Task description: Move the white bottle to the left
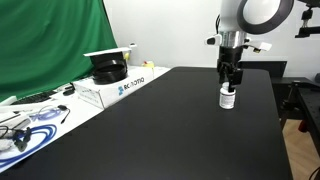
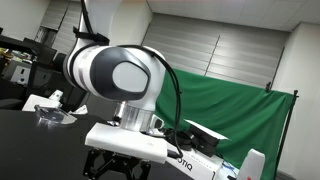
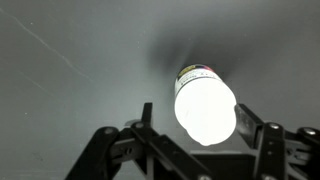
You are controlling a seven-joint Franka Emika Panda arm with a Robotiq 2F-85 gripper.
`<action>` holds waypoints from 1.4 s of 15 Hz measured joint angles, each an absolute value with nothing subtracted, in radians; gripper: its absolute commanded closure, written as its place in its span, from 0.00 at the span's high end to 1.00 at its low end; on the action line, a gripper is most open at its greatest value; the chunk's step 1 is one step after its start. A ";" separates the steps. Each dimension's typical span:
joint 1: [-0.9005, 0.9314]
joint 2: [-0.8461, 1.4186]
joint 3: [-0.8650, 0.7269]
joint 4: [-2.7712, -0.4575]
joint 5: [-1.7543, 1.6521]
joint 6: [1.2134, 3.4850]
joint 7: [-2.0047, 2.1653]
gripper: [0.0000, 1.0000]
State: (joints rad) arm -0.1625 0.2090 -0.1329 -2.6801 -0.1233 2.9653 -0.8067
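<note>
The white bottle (image 1: 227, 97) stands upright on the black table (image 1: 160, 130), near its far right part. It has a white cap and a darker label band. My gripper (image 1: 230, 84) hangs straight above it, fingertips at about cap height. In the wrist view the bottle (image 3: 205, 105) shows bright white from above, lying between the two fingers of the gripper (image 3: 196, 118). It is close to the right finger, with a gap to the left finger. The jaws are open. In an exterior view only the arm (image 2: 115, 75) shows and the bottle is out of view.
A white box (image 1: 122, 86) with a black round object (image 1: 108, 68) on it stands at the table's far left edge. Cables and tools (image 1: 25, 125) lie on a white surface at the left. A green screen (image 1: 50, 40) is behind. Dark equipment (image 1: 300, 100) stands beyond the right edge.
</note>
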 measured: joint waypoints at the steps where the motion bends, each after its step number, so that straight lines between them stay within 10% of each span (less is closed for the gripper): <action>1: -0.162 0.209 -0.138 -2.679 -0.144 2.965 -0.790 0.45; 8: -0.156 0.196 -0.165 -2.661 -0.256 2.949 -0.699 0.19; 21: -0.105 0.044 -0.028 -2.602 -0.112 2.791 -0.680 0.19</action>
